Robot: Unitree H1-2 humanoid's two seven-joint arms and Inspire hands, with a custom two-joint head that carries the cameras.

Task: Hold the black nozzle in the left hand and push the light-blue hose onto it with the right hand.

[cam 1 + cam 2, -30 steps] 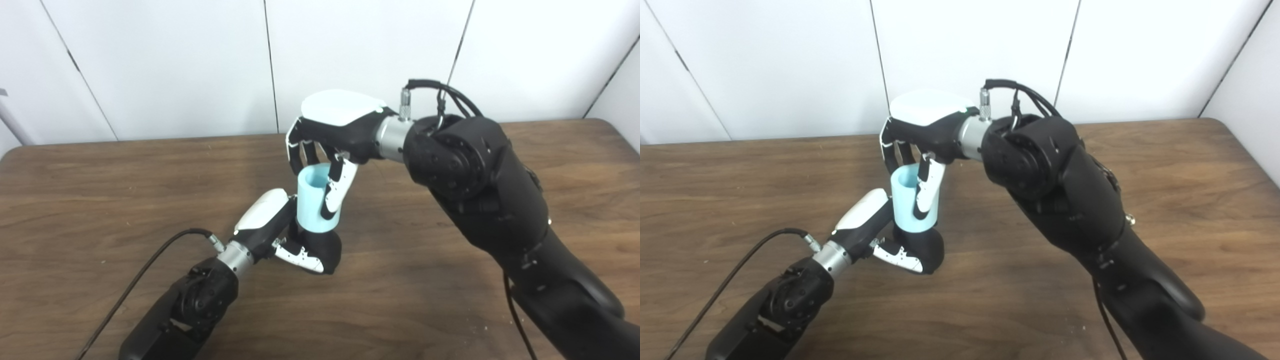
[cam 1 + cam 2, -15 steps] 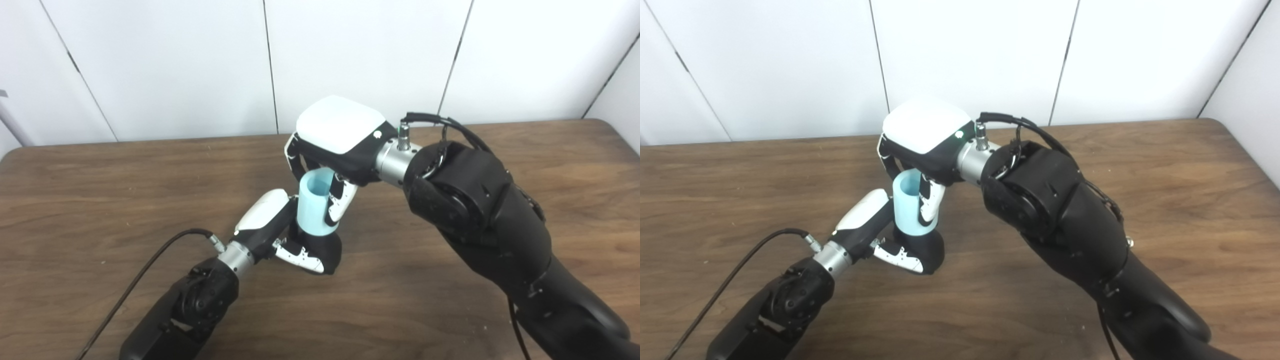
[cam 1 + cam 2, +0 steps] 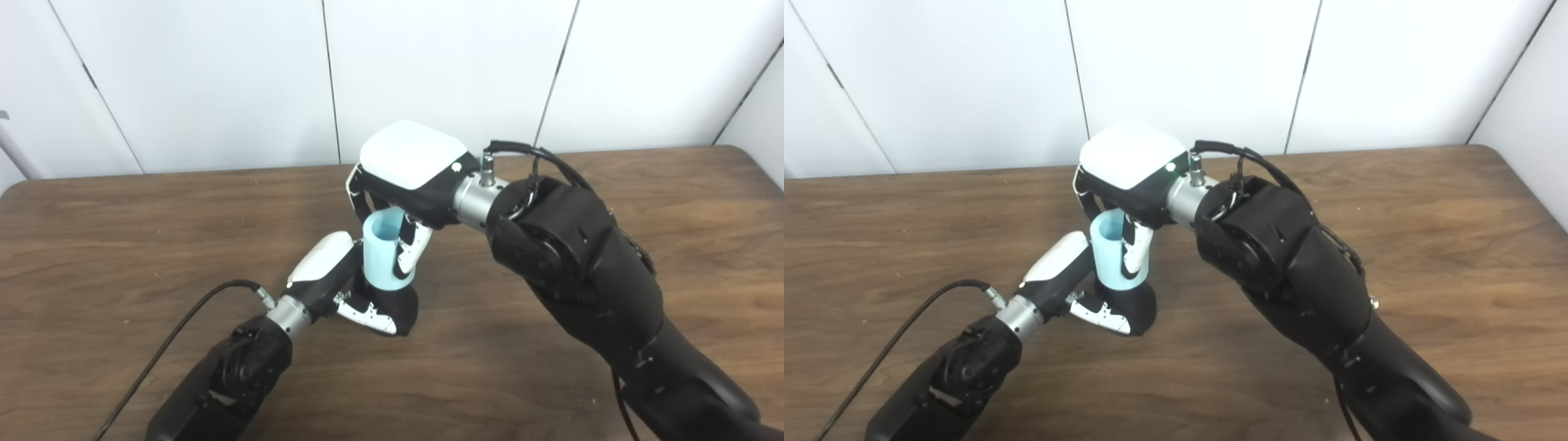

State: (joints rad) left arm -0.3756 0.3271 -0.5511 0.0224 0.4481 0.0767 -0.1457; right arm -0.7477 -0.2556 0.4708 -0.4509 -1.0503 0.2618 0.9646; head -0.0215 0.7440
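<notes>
Press hose point(image 3: 383, 254) straight down, right hand point(image 3: 407, 174) clasping it, left hand point(image 3: 343, 288) wrapped firm round nozzle point(image 3: 401, 303), near desk point(image 3: 122, 233) centre.

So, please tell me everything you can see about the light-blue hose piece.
The light-blue hose is a short, smooth, matte tube, plastic or rubber by its look. It stands nearly upright above the table, its open top showing a hollow inside. The right hand grips it from above, fingers down its side. Its lower end meets the black nozzle, held by the left hand.
</notes>
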